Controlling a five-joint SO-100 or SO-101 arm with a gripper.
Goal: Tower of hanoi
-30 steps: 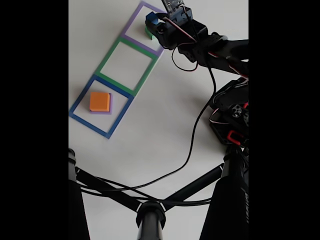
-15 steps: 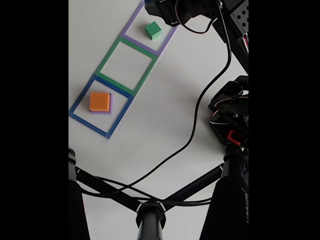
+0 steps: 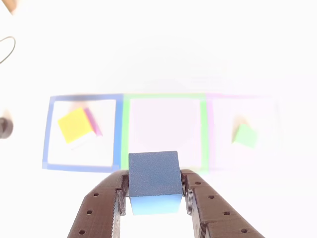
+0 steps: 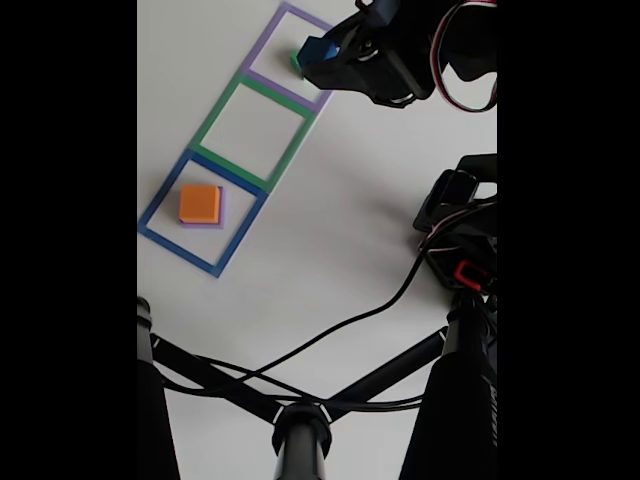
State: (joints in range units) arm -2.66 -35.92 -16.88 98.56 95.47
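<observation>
Gripper [image 3: 154,196] clamped on blue cube [image 3: 153,174], carried above the table, 6 o'clock in other view. Green block [image 3: 245,135] at 3, in purple tape square [image 3: 210,130]; yellow block [image 3: 75,124] on purple block [image 3: 94,121] at 9. Step: mid-transfer. Next prob needs lowering blue squarely onto a target, then opening.

The blue cube [image 3: 153,176] sat clamped aloft; yellow block [image 3: 75,124] topped purple block [image 3: 93,122]; green block [image 3: 245,135] lay alone.

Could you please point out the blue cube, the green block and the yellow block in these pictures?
blue cube [image 3: 153,173]: other view, on its dark face between the fingers.
green block [image 3: 245,135]: other view, middle of its top.
yellow block [image 3: 75,124]: other view, middle of its top.
</observation>
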